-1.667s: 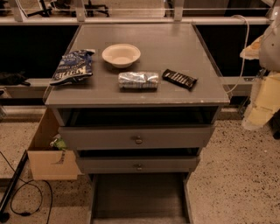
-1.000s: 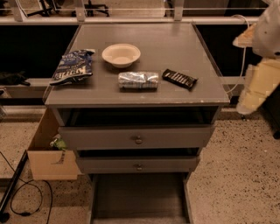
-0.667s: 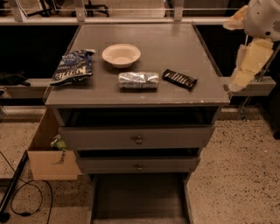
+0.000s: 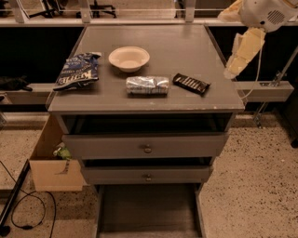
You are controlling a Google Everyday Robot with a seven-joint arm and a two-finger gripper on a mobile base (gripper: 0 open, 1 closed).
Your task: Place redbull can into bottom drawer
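The redbull can (image 4: 147, 85) lies on its side near the front middle of the grey cabinet top (image 4: 186, 42). The bottom drawer (image 4: 148, 210) is pulled out at the cabinet's foot, and its dark floor shows nothing in it. My gripper (image 4: 233, 69) hangs from the white arm (image 4: 264, 13) at the upper right, just past the cabinet top's right edge. It is to the right of the can and well apart from it, and nothing shows in it.
A dark candy bar (image 4: 191, 83) lies right of the can, a white bowl (image 4: 129, 58) behind it, and a blue chip bag (image 4: 77, 70) at the left. The two upper drawers (image 4: 147, 148) stand slightly ajar. A cardboard box (image 4: 49, 162) sits left of the cabinet, with a cable (image 4: 28, 218) on the floor.
My arm and gripper have swung toward the back and to the left, staying at about the same height. The objects have not moved.
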